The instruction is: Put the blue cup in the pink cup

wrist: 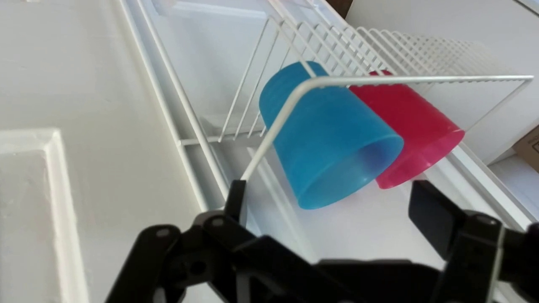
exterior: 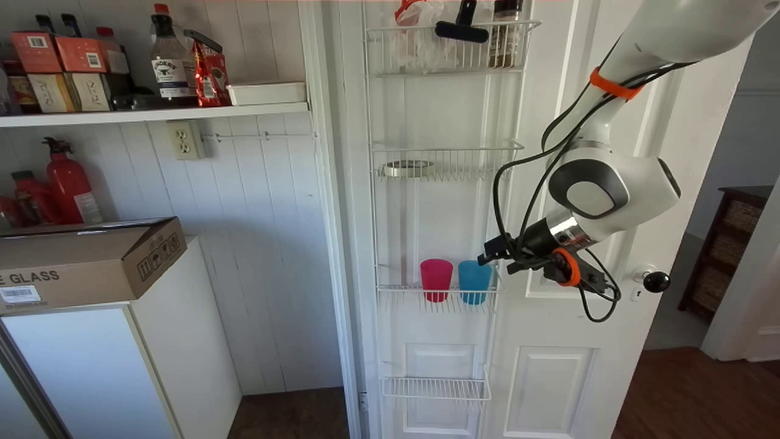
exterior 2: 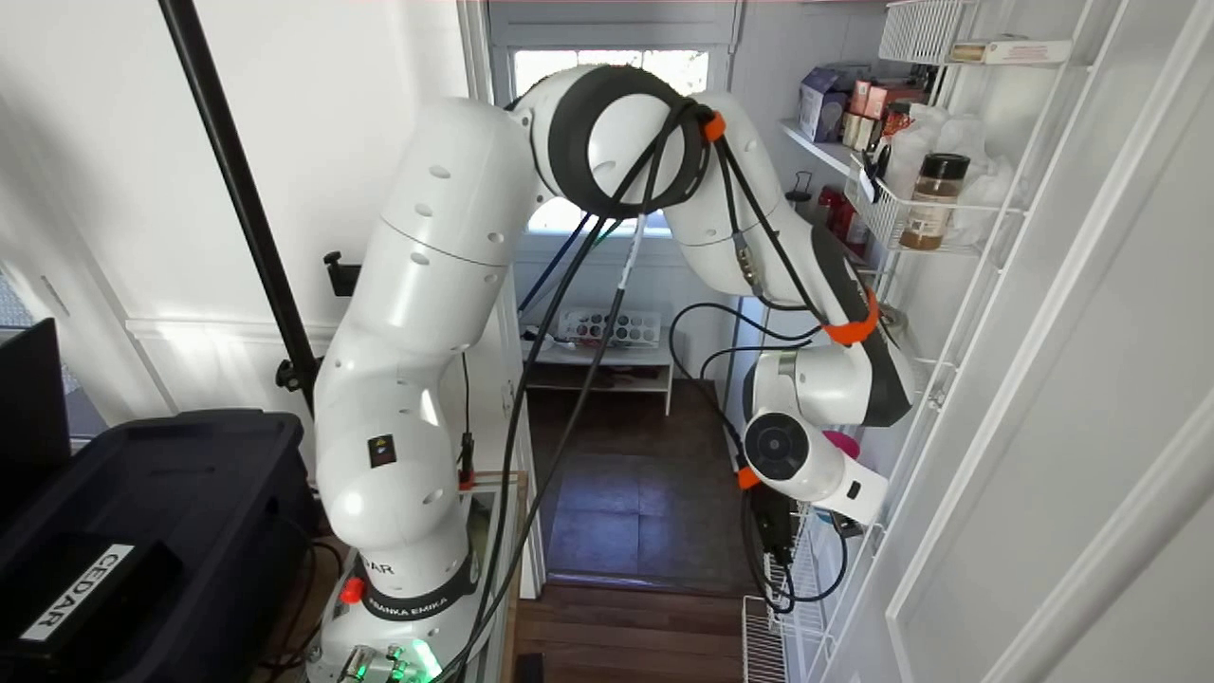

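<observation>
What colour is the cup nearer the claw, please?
That cup is blue, clearest in the wrist view.

The arm is bent at the elbow; the wrist is held below it, with the fingers spread wide.

White panelled wall, dark wood floor — a window (bright).

In an exterior view I face the rack nearly head-on, from well back. In an exterior view I look along it, past the arm. My wrist view, tilted and upside down, faces one shelf from close by. Both exterior views share rack and arm.
</observation>
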`<action>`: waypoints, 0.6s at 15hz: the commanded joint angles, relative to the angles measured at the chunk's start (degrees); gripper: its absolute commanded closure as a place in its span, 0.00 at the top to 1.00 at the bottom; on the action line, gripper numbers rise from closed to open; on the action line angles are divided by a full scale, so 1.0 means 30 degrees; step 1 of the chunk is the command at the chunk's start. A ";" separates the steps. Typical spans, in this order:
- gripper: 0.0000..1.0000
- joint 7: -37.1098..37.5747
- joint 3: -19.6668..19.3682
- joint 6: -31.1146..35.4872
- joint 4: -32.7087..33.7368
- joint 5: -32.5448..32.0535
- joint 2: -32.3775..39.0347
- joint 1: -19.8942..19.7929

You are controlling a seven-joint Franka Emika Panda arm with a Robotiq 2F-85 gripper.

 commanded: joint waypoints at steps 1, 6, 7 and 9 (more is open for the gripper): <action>0.74 -0.0632 -0.0145 -0.0569 0.0500 0.1175 0.0746 0.0099; 0.51 -0.0753 -0.0315 -0.0684 0.0690 0.1631 0.1191 0.0162; 0.44 -0.0743 -0.0354 -0.0646 0.0709 0.1706 0.1222 0.0181; 0.32 -0.0728 -0.0436 -0.0595 0.0683 0.1778 0.1210 0.0179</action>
